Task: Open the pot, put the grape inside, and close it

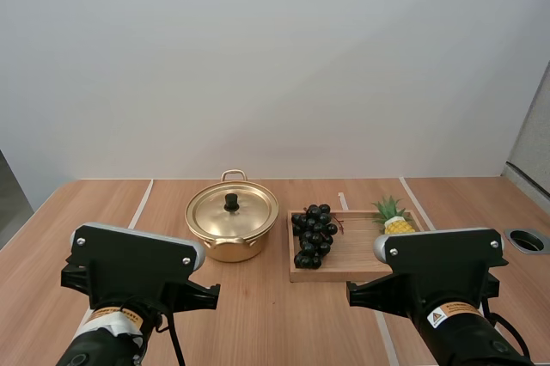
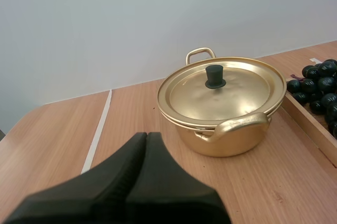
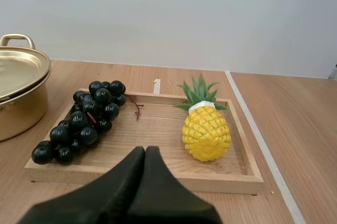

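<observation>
Pot point(image 1: 230, 244), lid point(image 1: 247, 211) on, mid bench point(image 1: 103, 207); tray point(image 1: 354, 250) at its 3 o'clock holds grapes point(image 1: 314, 233) and pineapple point(image 1: 395, 222). Left fingers point(image 2: 134, 153) clenched empty, right fingers point(image 3: 134, 163) too.

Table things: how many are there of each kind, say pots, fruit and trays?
Pots: 1, a gold pot with its lid on
Fruit: 2, a bunch of grapes and a pineapple
Trays: 1, a wooden tray holding both fruits
Total: 4
</observation>
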Available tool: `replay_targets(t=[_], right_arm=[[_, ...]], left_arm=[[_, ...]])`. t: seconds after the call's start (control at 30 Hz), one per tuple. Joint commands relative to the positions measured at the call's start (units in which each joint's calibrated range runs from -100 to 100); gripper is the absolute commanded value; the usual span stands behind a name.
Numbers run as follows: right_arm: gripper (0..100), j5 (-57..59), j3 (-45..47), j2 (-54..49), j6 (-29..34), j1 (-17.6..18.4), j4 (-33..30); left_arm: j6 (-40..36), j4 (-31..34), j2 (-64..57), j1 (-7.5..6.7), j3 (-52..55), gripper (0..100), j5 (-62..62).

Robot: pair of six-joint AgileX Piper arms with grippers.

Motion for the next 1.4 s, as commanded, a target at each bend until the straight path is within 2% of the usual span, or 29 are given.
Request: replay_targets(t=[0.0,0.17,0.33,0.43,0.7,0.9,1.0,1.13,1.3,1.37], right_arm=[[0,-26.8,0.2,-0.3,0.2,-0.2,-1.0],[0,-26.8,0.2,-0.3,0.2,-0.2,-1.0],[0,-26.8,0.2,-0.3,0.2,-0.2,-1.0],[0,-26.8,0.2,-0.3,0.2,-0.2,-1.0],[0,-26.8,0.2,-0.3,0.2,-0.2,-1.0],[0,-26.8,0.2,-0.3,0.2,-0.2,1.5],[0,-26.8,0.2,-0.3,0.2,-0.2,-0.4],[0,-32.1,0.2,-0.3,0.2,-0.2,-6.7],[0,-34.4,0.2,-0.3,0.2,-0.2,-7.2],[0,-41.5,0.2,-0.3,-0.2,-0.2,-8.0]], left_arm=[[-8.1,0.9,-0.2,0.10,0.1,0,-25.1],[-8.1,0.9,-0.2,-0.07,0.1,0,-25.1],[-8.1,0.9,-0.2,-2.01,0.1,0,-25.1],[-8.1,0.9,-0.2,-2.56,0.1,0,-25.1],[-8.1,0.9,-0.2,-2.56,0.1,0,-25.1],[-8.1,0.9,-0.2,-2.56,0.1,0,-25.1],[-8.1,1.0,-0.2,-2.57,0.1,0,-25.1],[-8.1,1.1,-0.2,-2.57,0.1,0,-25.0],[-8.1,1.1,-0.2,-2.57,0.1,0,-25.9],[-5.9,1.5,-0.2,-2.57,0.1,0,-31.3]])
